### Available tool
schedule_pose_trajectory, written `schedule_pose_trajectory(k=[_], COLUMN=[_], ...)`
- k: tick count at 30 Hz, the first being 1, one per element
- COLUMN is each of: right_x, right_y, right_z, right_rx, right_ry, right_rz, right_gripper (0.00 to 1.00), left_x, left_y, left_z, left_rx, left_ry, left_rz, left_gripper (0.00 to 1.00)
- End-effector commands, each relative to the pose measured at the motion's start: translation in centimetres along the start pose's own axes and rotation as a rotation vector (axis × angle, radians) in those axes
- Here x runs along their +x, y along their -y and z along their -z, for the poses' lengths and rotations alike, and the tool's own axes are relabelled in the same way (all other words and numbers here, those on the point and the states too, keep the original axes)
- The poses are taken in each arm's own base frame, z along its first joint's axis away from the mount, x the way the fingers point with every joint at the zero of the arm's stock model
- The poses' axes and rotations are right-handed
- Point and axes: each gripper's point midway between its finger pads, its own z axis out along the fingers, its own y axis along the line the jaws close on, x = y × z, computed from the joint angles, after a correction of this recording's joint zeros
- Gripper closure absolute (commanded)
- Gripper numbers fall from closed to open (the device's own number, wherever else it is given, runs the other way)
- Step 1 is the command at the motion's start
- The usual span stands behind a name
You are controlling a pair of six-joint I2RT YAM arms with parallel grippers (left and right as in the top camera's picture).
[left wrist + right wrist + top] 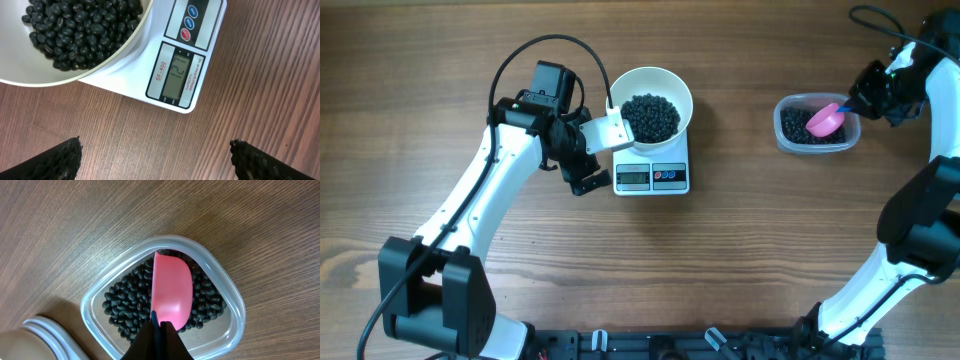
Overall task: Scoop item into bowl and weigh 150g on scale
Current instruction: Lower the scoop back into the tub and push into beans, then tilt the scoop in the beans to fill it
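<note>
The right gripper (161,326) is clamped shut on the handle of the pink scoop (171,292), which lies just ahead of it on the beans (125,300) in the clear tub (235,305). Far off, the bowl (655,78) sits on the scale (670,178), already well filled. The left gripper (155,152) beside the scale gapes wide, empty. Only trimming to weight seems left, but the display (179,74) is unreadable.

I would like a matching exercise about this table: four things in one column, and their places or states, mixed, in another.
1 white bowl
2 pink scoop
3 left end effector
4 right end effector

A open, empty
B on the digital scale
C shut on the pink scoop
D over the black beans in the clear tub

Pairs: 1-B, 2-D, 3-A, 4-C
</note>
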Motion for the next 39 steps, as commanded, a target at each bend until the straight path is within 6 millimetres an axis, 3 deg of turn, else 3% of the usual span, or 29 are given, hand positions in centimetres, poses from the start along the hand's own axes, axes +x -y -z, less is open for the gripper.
schedule_pose_trajectory(k=[1,17,20,24,32,39], right_x=[0.2,1.3,0.3,-0.6,0.7,0.0], right_y=[0.5,0.9,0.5,-1.2,-2.3,-0.5], right_z=[-0.6,-0.6,0.1,2.5,2.9,2.8], right_rx=[0.017,0.034,0.022,-0.004,0.004,0.295], right_ry=[-0.019,-0.065,-0.027,0.026,-0.004,0.02], right_rz=[-0.013,0.041,0.105,0.29,0.556,0.623], right_gripper=[0.96,0.96,0.96,0.96,0.96,0.96], left_x=[-0.4,-0.4,-0.4,-0.4,-0.4,-0.4], left_y=[0.2,0.2,0.2,0.2,0.2,0.2], left_z=[0.0,0.0,0.0,0.0,0.0,0.0], left_rx=[0.013,0.013,0.013,0.013,0.013,0.013], left_ry=[0.019,0.019,0.019,0.019,0.019,0.019], left_rz=[-0.017,-0.017,-0.017,-0.017,-0.017,-0.017], left_gripper=[0.0,0.0,0.0,0.0,0.0,0.0])
